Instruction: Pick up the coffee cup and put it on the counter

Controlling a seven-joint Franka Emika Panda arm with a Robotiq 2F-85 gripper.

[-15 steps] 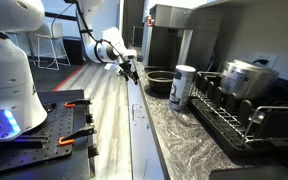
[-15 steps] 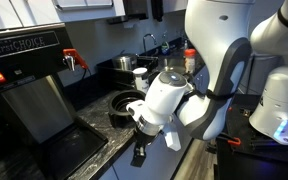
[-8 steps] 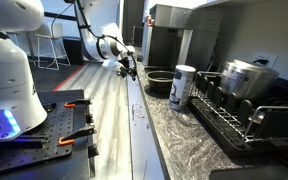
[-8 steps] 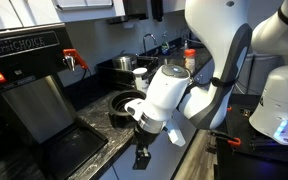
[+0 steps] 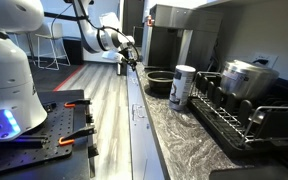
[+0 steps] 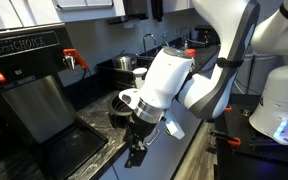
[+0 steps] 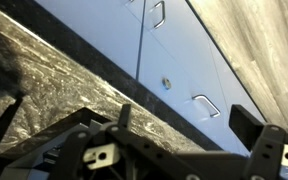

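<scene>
The coffee cup (image 5: 159,82), squat, dark and wide-mouthed, stands on the speckled stone counter (image 5: 174,135) in front of the coffee machine. It also shows in an exterior view (image 6: 117,104), partly hidden by my wrist. My gripper (image 5: 125,63) is open and empty. It hangs at the counter's front edge, short of the cup (image 6: 136,152). In the wrist view the two dark fingers (image 7: 184,125) stand apart over the counter edge (image 7: 44,80), with nothing between them. The cup is out of the wrist view.
A tall white tumbler (image 5: 182,86) stands right beside the cup. A dish rack (image 5: 234,115) holds a steel pot (image 5: 247,78). The coffee machine (image 6: 29,85) stands at the counter's end. White cabinet doors with handles (image 7: 174,60) lie below the counter. The black robot table (image 5: 54,125) stands across the aisle.
My gripper has moved mainly upward at the counter's front edge. It has stayed open. The cup has not moved.
</scene>
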